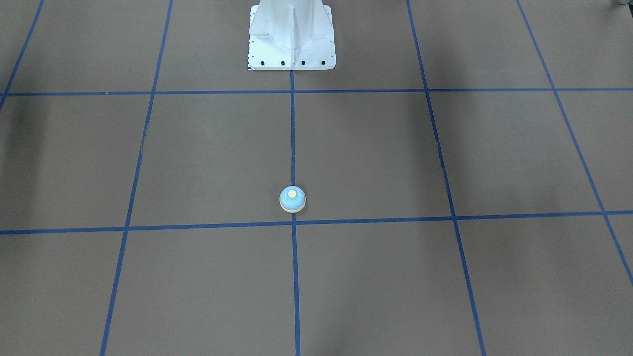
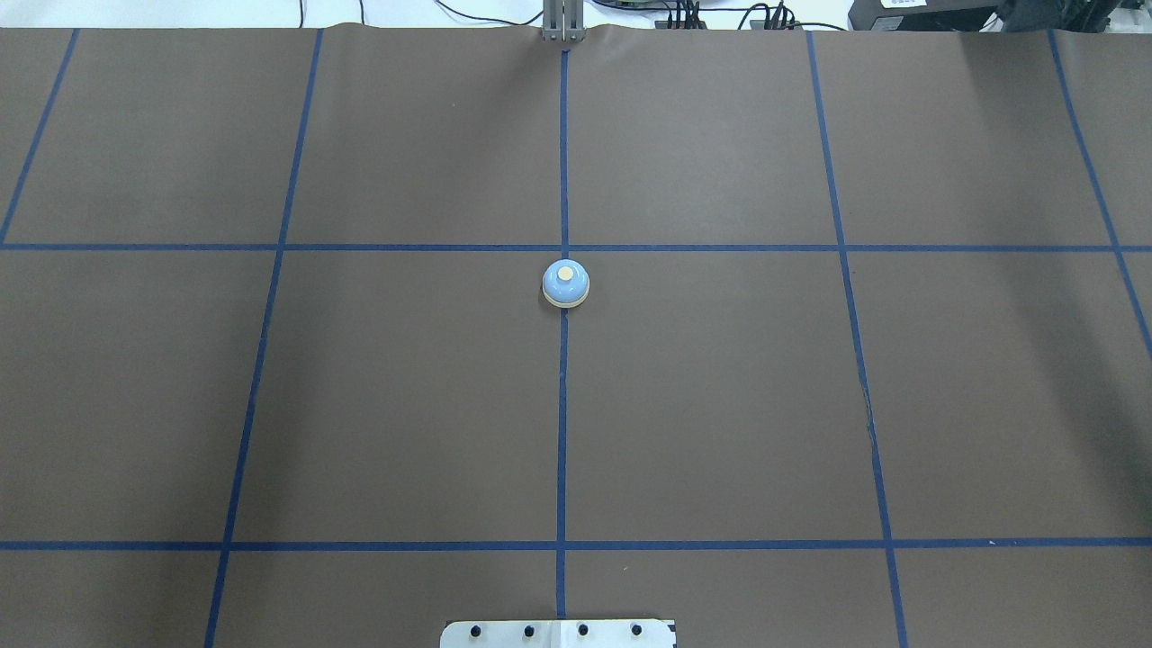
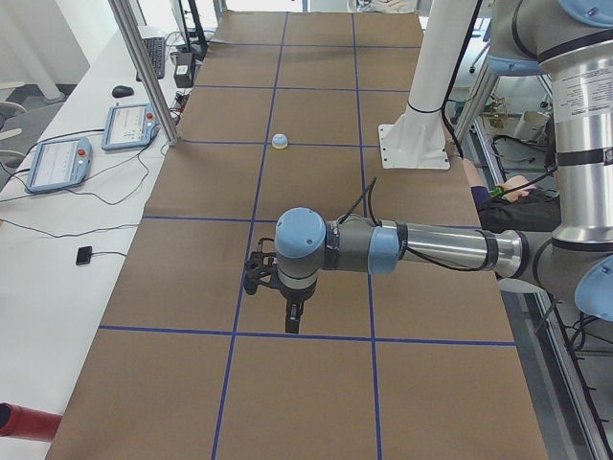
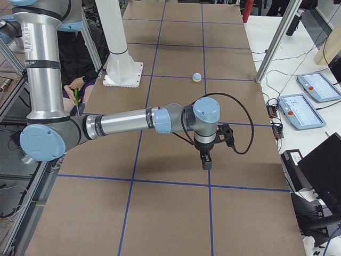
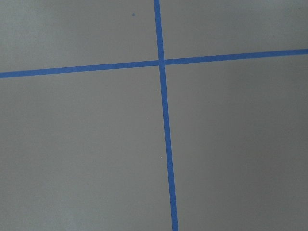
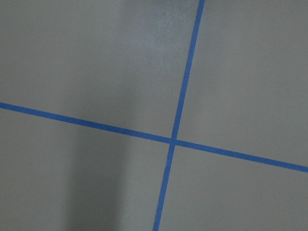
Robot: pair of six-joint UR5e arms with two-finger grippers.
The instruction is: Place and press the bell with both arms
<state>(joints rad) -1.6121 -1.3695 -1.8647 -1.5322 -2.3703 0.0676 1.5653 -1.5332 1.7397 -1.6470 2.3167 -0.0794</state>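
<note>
The light-blue bell (image 2: 565,284) with its cream button stands upright on the centre tape line of the brown table; it also shows as the bell (image 1: 292,199), the bell (image 3: 279,141) and the bell (image 4: 196,77). Neither arm touches it. My left gripper (image 3: 293,324) hangs over the table's left end, far from the bell, and shows only in the exterior left view, so I cannot tell its state. My right gripper (image 4: 205,163) hangs over the right end, seen only in the exterior right view, state unclear. Both wrist views show bare mat and tape.
The white pedestal base (image 1: 292,37) stands at the robot's edge of the table. Blue tape lines (image 2: 562,405) divide the brown mat. Teach pendants (image 3: 57,163) lie on the white side bench, and a seated person (image 4: 72,58) is behind the robot.
</note>
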